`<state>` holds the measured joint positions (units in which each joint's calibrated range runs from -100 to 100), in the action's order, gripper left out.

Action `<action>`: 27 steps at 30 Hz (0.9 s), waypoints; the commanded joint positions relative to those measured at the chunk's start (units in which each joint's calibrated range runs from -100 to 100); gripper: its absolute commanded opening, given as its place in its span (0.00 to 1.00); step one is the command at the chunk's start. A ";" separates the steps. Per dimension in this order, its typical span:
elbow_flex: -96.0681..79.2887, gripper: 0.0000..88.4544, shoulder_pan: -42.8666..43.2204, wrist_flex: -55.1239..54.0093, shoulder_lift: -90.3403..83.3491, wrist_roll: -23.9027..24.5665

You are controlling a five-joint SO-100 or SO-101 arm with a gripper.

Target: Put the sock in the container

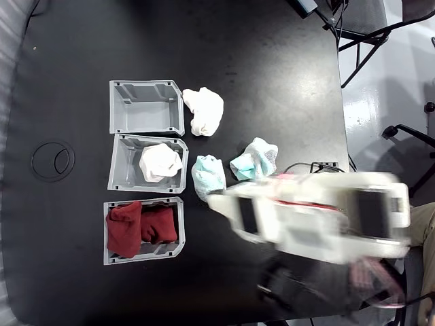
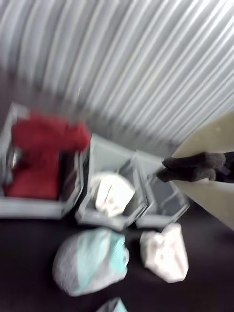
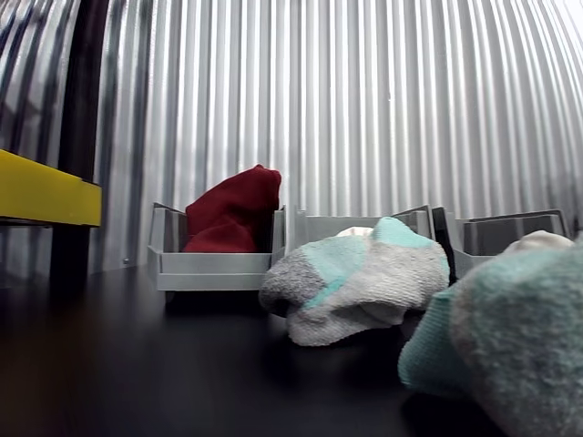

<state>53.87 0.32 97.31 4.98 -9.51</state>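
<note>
The sock (image 1: 161, 163) is a bunched white lump lying inside the middle grey container (image 1: 117, 168) of a row of three in the fixed view. In the wrist view the sock (image 2: 112, 192) rests in the container (image 2: 92, 217) between the two other bins. My gripper (image 1: 216, 202) is motion-blurred, to the right of the bins and just below a mint sock. In the wrist view my gripper (image 2: 168, 173) comes in from the right, above the bins. Its beige jaws meet at dark pads with nothing held.
An empty bin (image 1: 146, 107) sits at the top and a bin with red socks (image 1: 141, 229) at the bottom. A longer folded white sock (image 1: 204, 111) and two mint-green and grey socks (image 1: 208, 174) (image 1: 255, 159) lie on the black table. The table edge runs along the right.
</note>
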 commanded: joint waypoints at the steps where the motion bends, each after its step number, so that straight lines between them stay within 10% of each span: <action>1: 1.85 0.02 0.67 0.13 -11.13 -0.30; 17: -0.49 0.01 0.43 2.61 -30.12 -0.13; 27: -35.48 0.01 0.59 2.26 -51.87 -0.30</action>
<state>31.35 0.42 98.15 -38.80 -9.57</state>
